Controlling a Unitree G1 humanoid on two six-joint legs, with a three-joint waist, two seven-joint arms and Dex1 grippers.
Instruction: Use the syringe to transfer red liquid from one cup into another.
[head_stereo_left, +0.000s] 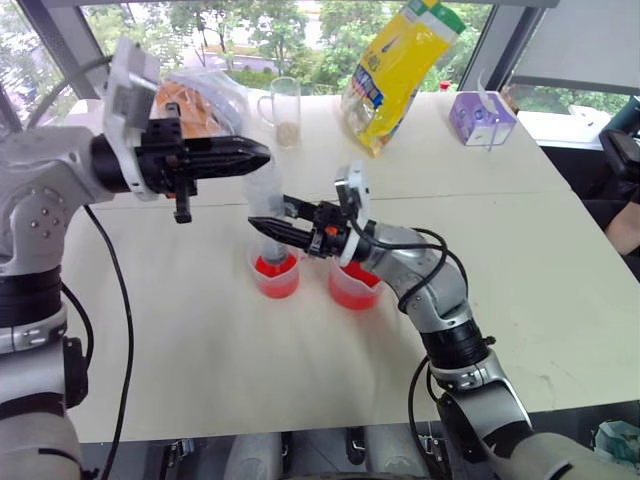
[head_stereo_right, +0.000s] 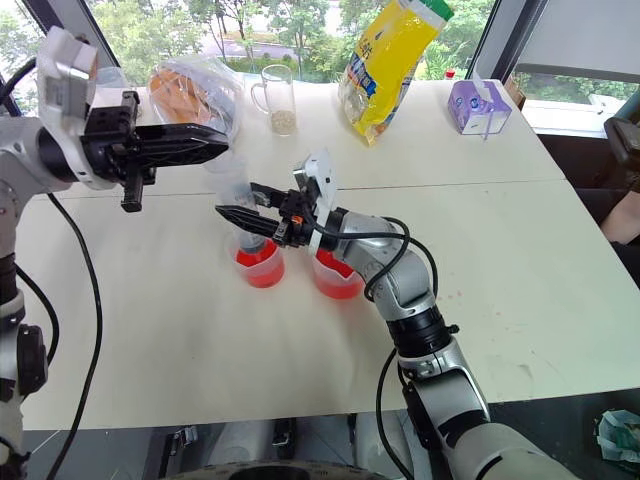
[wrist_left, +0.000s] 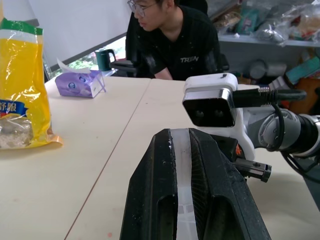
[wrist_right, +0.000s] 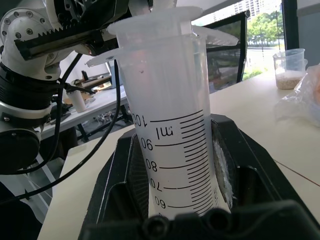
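The syringe (wrist_right: 172, 125) is showing a cloudy, see-through plastic barrel with printed black marks, smooth and faintly glossy. Both cups, the near left one (head_stereo_left: 276, 275) and the right one (head_stereo_left: 352, 285), are looking like thin clear plastic. The right pincer (wrist_right: 175, 200) is showing matt black plastic fingers (wrist_right: 250, 165) with ribbed inner faces; the left pincer (wrist_left: 182, 195) is looking the same. The table (head_stereo_left: 200, 340) is appearing as a smooth, matt, pale laminate. The far yellow bag (head_stereo_left: 400, 70) is gleaming like glossy plastic film. The mug (head_stereo_left: 283, 110) is looking like clear glass.
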